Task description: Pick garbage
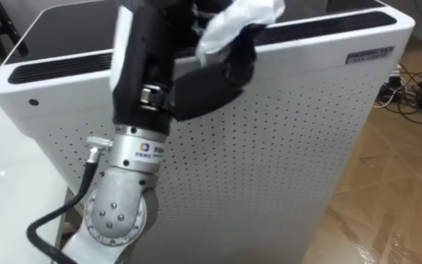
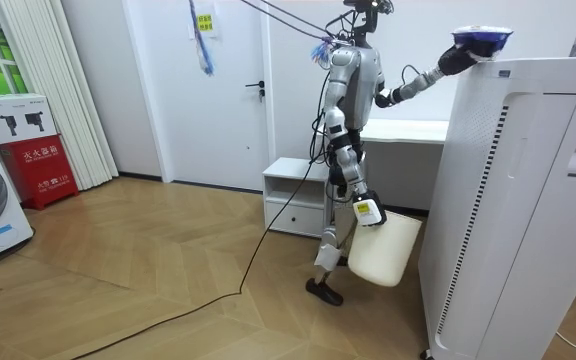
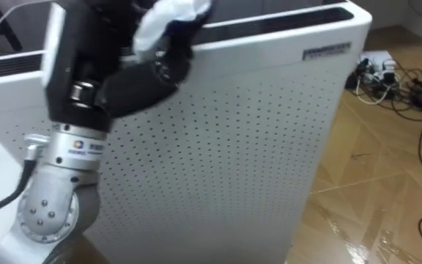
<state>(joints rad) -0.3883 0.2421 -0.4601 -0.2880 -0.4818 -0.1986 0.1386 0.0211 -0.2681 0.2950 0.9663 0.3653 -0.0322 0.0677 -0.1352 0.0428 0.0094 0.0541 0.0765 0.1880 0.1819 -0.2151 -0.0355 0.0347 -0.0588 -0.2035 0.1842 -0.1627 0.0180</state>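
**Left hand up at the top edge of the white unit, clamped on the garbage**

Left hand [image 1: 222, 70]: arm raised steeply from lower left, wrist bent forward, dark fingers curled round a crumpled white wad [image 1: 234, 22]. The wad sits at the front top edge of the tall perforated white unit [image 1: 269, 147].

Right hand [image 2: 365, 209]: hangs low beside the leg, holding a cream bin [image 2: 383, 250] off the floor.
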